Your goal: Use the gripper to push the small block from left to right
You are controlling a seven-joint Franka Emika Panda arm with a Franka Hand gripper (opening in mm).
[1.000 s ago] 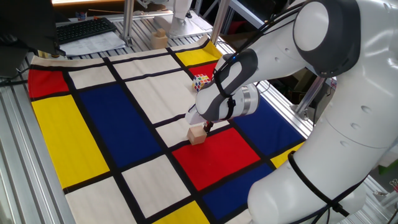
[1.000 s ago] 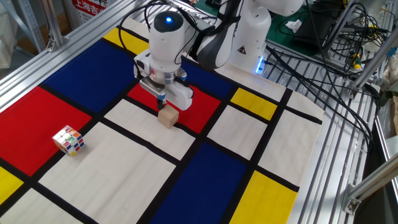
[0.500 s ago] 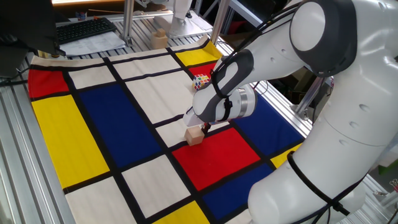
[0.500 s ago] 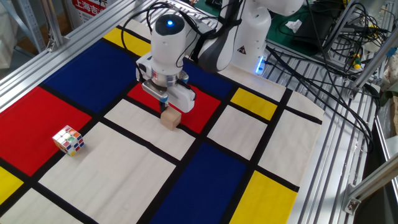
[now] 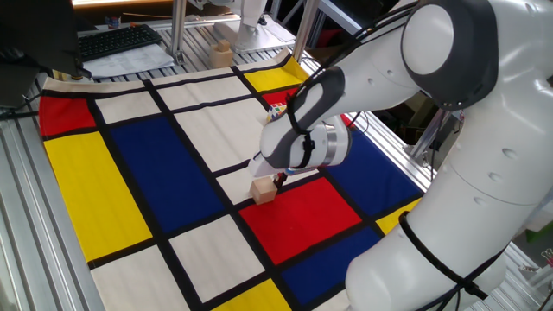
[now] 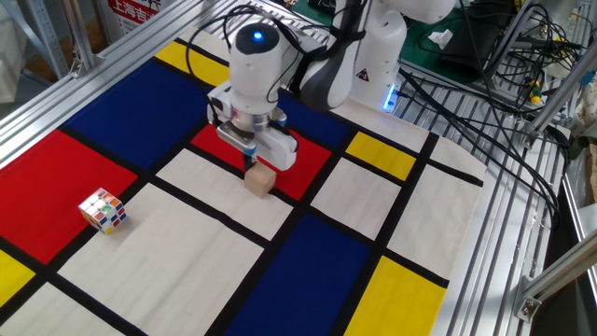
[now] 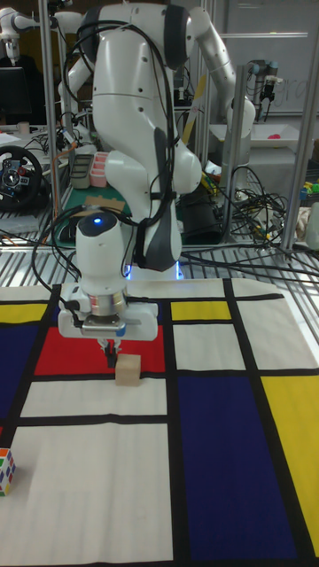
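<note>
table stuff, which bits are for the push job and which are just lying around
For the job:
- block
- gripper, its black tip right beside the block

Lying about:
- puzzle cube, off on the white panel
- second wooden block, beyond the mat's far edge

arm [image 5: 449,130]: glossy white rounded shells, dark grey joint bands | wrist cap: blue light glowing on top | cables: black, looping along the links | gripper [image 7: 111,352]: white-grey housing, small black tip
</note>
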